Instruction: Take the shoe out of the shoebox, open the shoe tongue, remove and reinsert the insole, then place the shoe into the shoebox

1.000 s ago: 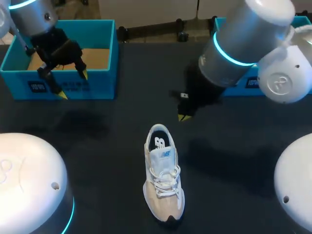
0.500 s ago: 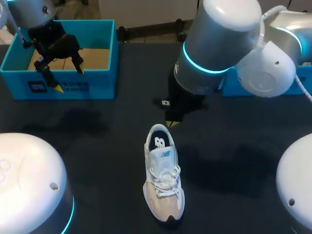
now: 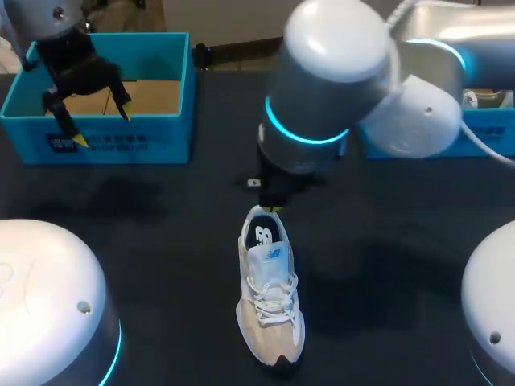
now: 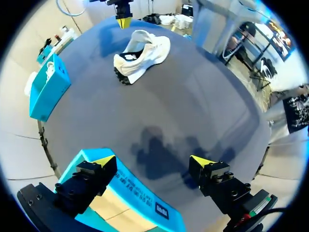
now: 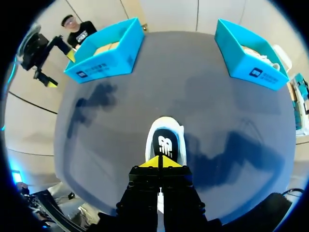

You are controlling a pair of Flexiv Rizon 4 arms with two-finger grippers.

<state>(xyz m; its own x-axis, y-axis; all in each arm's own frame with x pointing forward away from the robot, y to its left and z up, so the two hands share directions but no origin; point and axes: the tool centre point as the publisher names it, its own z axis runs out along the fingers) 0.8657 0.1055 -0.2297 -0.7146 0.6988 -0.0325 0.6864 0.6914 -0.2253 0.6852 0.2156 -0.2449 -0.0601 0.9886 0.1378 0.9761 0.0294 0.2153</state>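
- Right gripper [image 5: 159, 162], tips pressed together, hovers just over the heel of the shoe [image 3: 269, 293].
- Shoe sits upright on the dark worktop [image 3: 161, 241], outside the shoebox [image 3: 153, 141].
- Left gripper [image 4: 153, 161] is spread wide above the shoebox's front wall.

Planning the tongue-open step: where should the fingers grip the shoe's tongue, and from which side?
Probably the tongue's free top edge, from above at the heel end: the shoe stands upright, opening up, laces covering the lower tongue. The right gripper hangs there, shut.
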